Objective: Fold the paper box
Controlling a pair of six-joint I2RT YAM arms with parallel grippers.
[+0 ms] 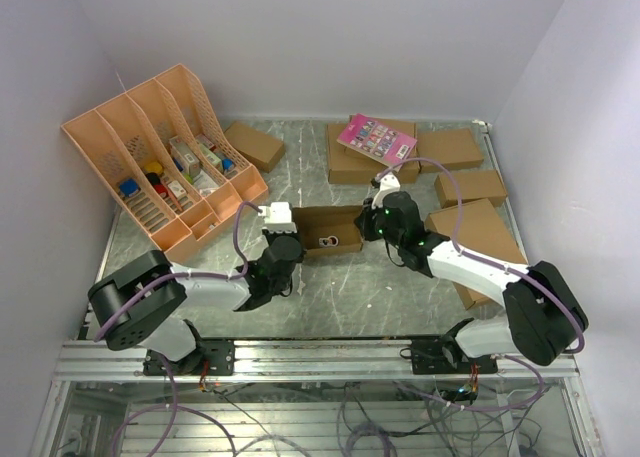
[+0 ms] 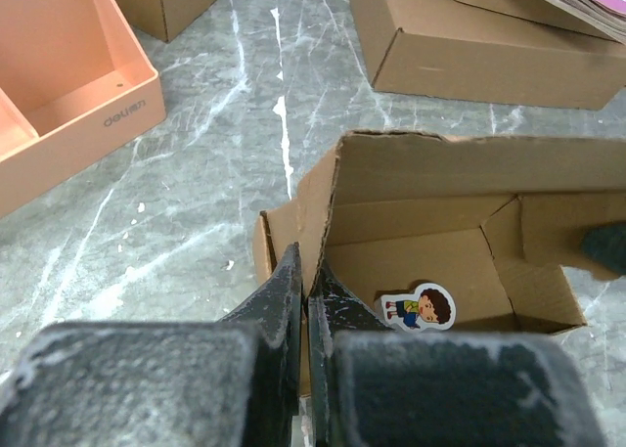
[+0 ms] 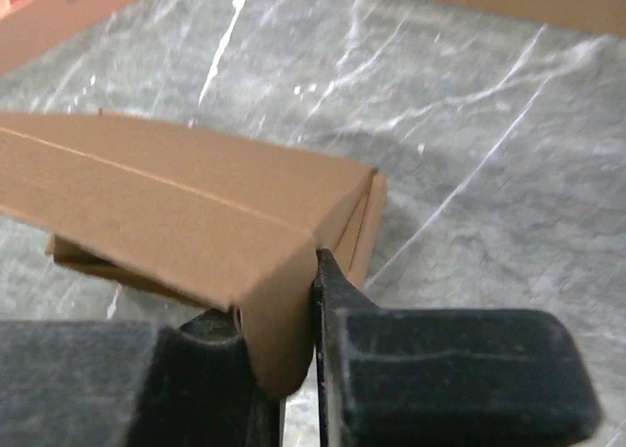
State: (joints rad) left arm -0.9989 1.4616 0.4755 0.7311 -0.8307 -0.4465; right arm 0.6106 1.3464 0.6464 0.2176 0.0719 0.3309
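Observation:
The paper box [image 1: 330, 229] is a small brown cardboard box, partly folded and open on top, in the middle of the table between both arms. A small cartoon-child sticker [image 2: 421, 307] lies inside it. My left gripper [image 1: 285, 239] is shut on the box's left end wall [image 2: 318, 212], one finger inside and one outside. My right gripper [image 1: 375, 220] is opening slightly at the box's right end, with a rounded flap [image 3: 284, 339] between its fingers. In the right wrist view the box's side panel [image 3: 176, 212] stretches away to the left.
A peach file organiser [image 1: 165, 157] with small items stands at the back left. A small brown box [image 1: 254, 145] lies just to the right of it. A brown box with a pink card [image 1: 378, 137] and several more flat brown boxes [image 1: 470, 187] fill the back right.

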